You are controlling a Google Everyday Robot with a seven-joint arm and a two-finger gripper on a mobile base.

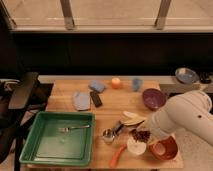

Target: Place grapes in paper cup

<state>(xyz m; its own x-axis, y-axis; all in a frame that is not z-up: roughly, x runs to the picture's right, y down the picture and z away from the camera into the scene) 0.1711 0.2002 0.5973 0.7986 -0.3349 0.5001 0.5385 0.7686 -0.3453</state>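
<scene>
The grapes (pixel 141 135), a small dark reddish bunch, sit at the upper rim of the white paper cup (pixel 135 147) near the table's front right. I cannot tell whether they rest in the cup or hang just above it. My gripper (pixel 148 134) is at the end of the bulky white arm (pixel 185 117) and comes in from the right, right at the grapes. The arm hides most of the gripper.
An orange-red bowl (pixel 165 149) stands right of the cup, and a small metal cup (pixel 108 135) left of it. There are also a carrot (pixel 117 155), pale peels (pixel 132 119), a purple bowl (pixel 153 98), a green tray (pixel 35 150) holding a fork (pixel 74 129), and blue items and an orange (pixel 116 82) at the back.
</scene>
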